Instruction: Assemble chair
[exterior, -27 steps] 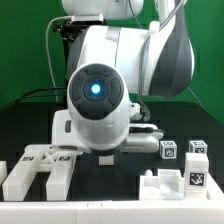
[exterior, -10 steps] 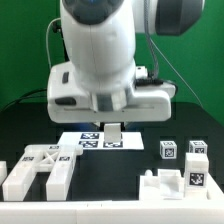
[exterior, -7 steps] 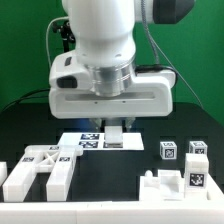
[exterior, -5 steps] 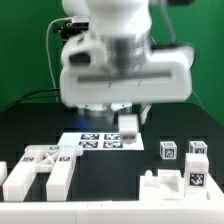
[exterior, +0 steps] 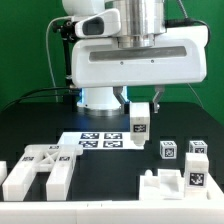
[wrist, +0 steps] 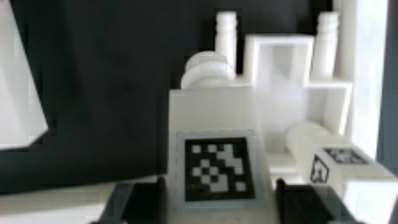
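Observation:
My gripper (exterior: 140, 104) is shut on a white chair block with a black-and-white tag (exterior: 140, 121) and holds it in the air above the black table, in front of the marker board. In the wrist view the same tagged block (wrist: 217, 150) stands between my dark fingers (wrist: 135, 203). Below it lie a white chair piece with upright pegs (wrist: 281, 70) and a tagged post (wrist: 331, 160). In the exterior view, a large slotted chair piece (exterior: 36, 170) lies at the front left, and two small tagged cubes (exterior: 168, 151) (exterior: 196, 149) and a tagged post (exterior: 178, 184) at the right.
The marker board (exterior: 98, 140) lies flat on the table behind the parts, left of the held block. The arm's white body (exterior: 135, 50) fills the upper half of the exterior view. A green backdrop stands behind the table.
The arm has turned and swung toward the exterior view's right. The gripper, open before, has closed on the tagged block and lifted it in front of the marker board.

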Robot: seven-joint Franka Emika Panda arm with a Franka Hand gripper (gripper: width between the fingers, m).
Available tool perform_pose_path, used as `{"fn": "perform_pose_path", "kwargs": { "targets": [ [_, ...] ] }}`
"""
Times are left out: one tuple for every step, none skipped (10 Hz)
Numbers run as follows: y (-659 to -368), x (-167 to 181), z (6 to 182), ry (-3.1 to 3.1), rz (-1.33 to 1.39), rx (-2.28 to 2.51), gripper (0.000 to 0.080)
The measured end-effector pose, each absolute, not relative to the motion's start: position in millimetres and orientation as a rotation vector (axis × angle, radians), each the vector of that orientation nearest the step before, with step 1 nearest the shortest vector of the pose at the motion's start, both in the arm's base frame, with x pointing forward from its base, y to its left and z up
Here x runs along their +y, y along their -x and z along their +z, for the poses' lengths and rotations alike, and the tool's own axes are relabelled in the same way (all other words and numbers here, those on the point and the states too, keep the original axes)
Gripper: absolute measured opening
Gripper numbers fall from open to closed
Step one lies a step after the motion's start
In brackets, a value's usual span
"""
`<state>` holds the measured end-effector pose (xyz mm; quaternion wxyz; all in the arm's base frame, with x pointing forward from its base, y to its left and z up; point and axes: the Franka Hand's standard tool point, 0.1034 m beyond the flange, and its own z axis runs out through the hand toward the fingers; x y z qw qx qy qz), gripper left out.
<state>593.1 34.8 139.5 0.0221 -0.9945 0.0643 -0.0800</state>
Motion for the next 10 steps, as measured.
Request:
{"fn": "perform_pose_path", "kwargs": {
  "targets": [
    [-592.6,38.4,133.7,3.084,-0.416,0.171,0.0285],
    [-598.7,40.2,134.1,3.079,-0.531,0.156,0.0285],
    [-610.8,41.5,137.1,3.063,-0.688,0.14,0.0285],
    [-617.8,42.3,136.2,3.052,-0.786,0.121,0.0285],
    [-625.5,41.7,139.5,3.02,-0.968,0.099,0.0285],
    [-627.5,37.2,137.9,2.996,-1.098,0.085,0.0285],
    [-623.7,37.6,128.9,3.014,-1.041,0.087,0.0285],
    [-624.7,38.0,130.9,3.013,-1.044,0.085,0.0285],
    [-624.4,37.9,130.2,3.014,-1.042,0.084,0.0285],
    [-623.8,34.0,128.9,3.021,-1.011,0.088,0.0285]
  ]
}}
